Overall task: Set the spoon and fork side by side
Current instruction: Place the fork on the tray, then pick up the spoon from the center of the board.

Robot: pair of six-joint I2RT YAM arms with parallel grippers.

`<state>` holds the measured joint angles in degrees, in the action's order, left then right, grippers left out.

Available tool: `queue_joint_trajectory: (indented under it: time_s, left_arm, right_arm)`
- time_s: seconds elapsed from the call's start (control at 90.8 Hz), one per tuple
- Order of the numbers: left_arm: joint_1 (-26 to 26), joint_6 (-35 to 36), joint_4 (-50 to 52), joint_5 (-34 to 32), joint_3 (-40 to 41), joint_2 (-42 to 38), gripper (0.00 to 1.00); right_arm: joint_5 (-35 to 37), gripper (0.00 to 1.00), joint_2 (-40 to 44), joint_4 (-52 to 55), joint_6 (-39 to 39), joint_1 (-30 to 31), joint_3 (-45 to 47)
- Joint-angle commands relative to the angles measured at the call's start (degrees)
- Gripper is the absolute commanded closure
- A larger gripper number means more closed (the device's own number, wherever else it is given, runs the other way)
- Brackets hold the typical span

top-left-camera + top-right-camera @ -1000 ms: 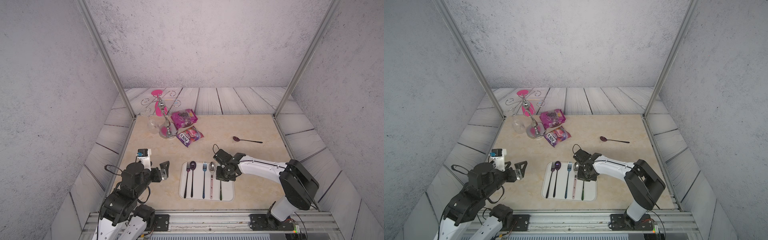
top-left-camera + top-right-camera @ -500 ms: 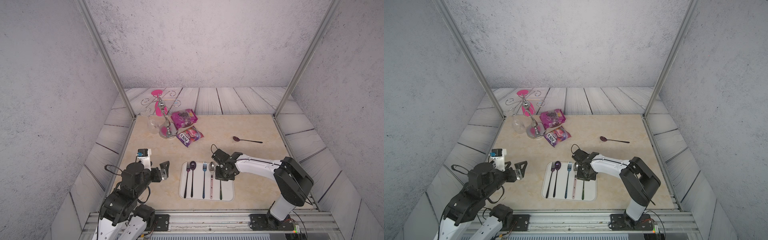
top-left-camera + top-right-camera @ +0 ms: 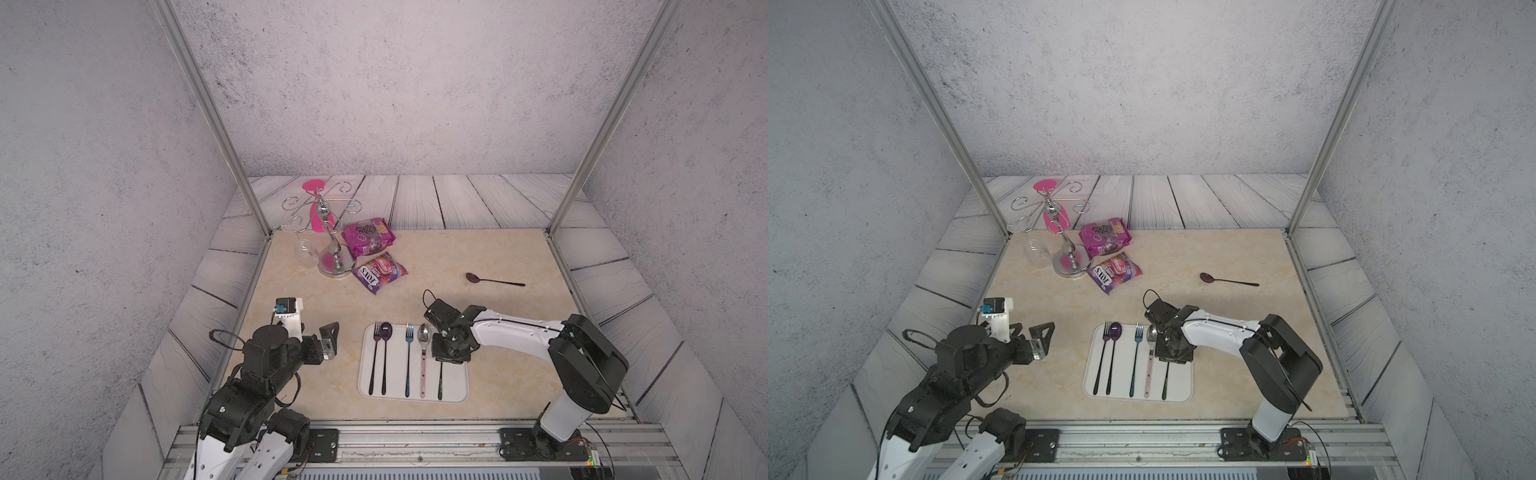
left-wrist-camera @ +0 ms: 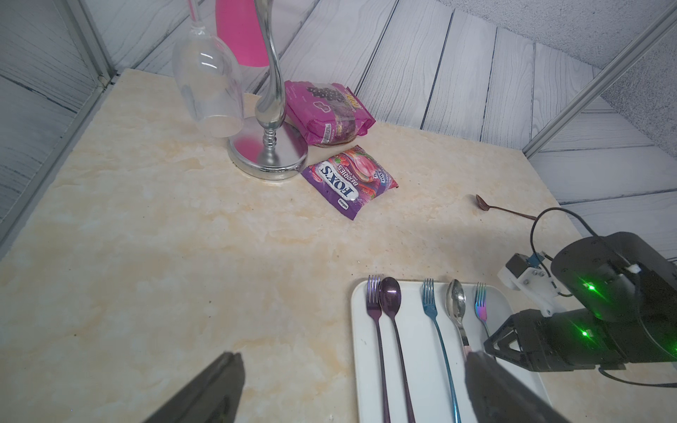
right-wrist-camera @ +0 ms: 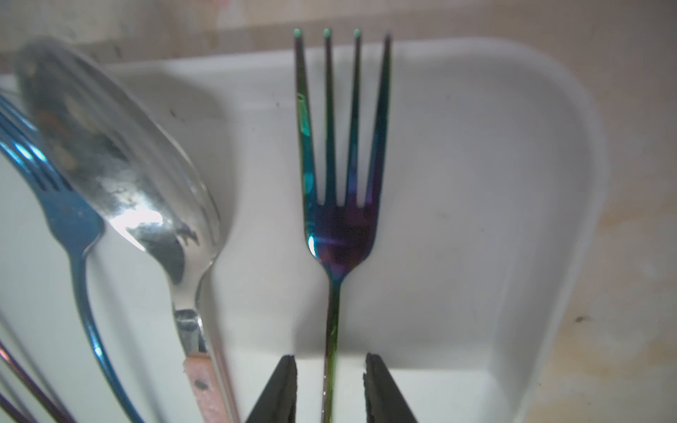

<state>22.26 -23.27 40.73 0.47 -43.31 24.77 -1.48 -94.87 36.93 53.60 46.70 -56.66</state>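
An iridescent fork (image 5: 339,219) lies at the right end of the white tray (image 3: 457,388), beside a silver spoon with a pink handle (image 5: 121,175). My right gripper (image 5: 329,360) hangs low over the fork's handle, open by a narrow gap, and neither finger touches it. In both top views the gripper (image 3: 449,353) (image 3: 1173,353) hides the fork's head, and only the handle (image 3: 440,380) shows. A dark purple spoon (image 3: 473,277) lies alone on the table at the far right. My left gripper (image 3: 330,340) is open and empty, left of the tray.
The tray also holds a purple fork (image 3: 376,357), a purple spoon (image 3: 385,332) and a blue fork (image 3: 409,353). At the back left stand a chrome glass rack (image 3: 334,257) with a hanging wine glass (image 3: 304,253) and two snack packets (image 3: 368,237) (image 3: 379,272).
My right gripper's jaws have parted from shut, and the fork's handle now lies free between them. The left arm has not moved.
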Motion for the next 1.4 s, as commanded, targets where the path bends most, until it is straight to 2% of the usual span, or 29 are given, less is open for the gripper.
queue_joint_trajectory:
  time_s: [0.0, 0.11, 0.242, 0.407, 0.473, 0.539, 0.65, 0.771, 0.881, 0.991, 1.134, 1.387]
  left_arm:
    - [-0.2, 0.14, 0.49, 0.28, 0.42, 0.06, 0.0]
    - [-0.2, 0.14, 0.4, 0.12, 0.42, 0.1, 0.0]
    - [-0.2, 0.07, 0.4, 0.02, 0.42, 0.5, 0.0]
    - [-0.2, 0.09, 0.89, -0.28, 0.41, 0.78, 0.0]
    - [-0.2, 0.1, 0.93, -0.45, 0.42, 0.87, 0.0]
    - [-0.2, 0.07, 0.8, -0.46, 0.42, 1.13, 0.0]
    - [-0.2, -0.03, 0.74, -0.51, 0.41, 1.55, 0.0]
    - [-0.2, 0.07, 0.91, -0.56, 0.34, 1.9, 0.0]
    - [-0.21, 0.12, 1.03, -0.74, 0.32, 2.05, 0.0]
    - [-0.2, 0.02, 0.89, -0.93, 0.33, 2.21, 0.0]
    - [-0.2, -0.07, 0.66, -1.5, 0.24, 2.46, 0.0]
    - [-0.2, 0.21, 0.84, -1.79, 0.18, 2.85, 0.0]
  right_arm:
    - [3.67, 0.63, 5.03, 4.97, -3.8, 0.15, -3.35]
    - [7.17, 0.58, 8.38, 9.41, -8.75, -1.14, -6.64]
    - [6.1, 0.57, 10.23, 12.03, -17.4, -7.2, -9.92]
    - [-2.6, 0.54, 8.28, 13.94, -39.28, -21.31, -16.84]
    - [-2.4, 0.52, 5.2, 15.17, -49.63, -25.58, -20.24]
    - [-0.75, 0.52, 1.23, 15.63, -56.03, -29.19, -23.08]
    - [-2.38, 0.53, -5.72, 13.15, -58.57, -35.6, -26.93]
    - [-5.07, 0.52, -12.63, 9.46, -63.12, -38.44, -29.92]
    - [-6.73, 0.45, -18.42, 7.62, -65.4, -40.82, -34.6]
    - [-10.21, 0.3, -23.19, 8.3, -66.76, -42.94, -40.16]
    - [-12.86, 0.17, -31.14, 14.49, -64.92, -45.27, -49.85]
    - [-19.52, 0.12, -37.1, 14.87, -59.09, -48.59, -53.99]
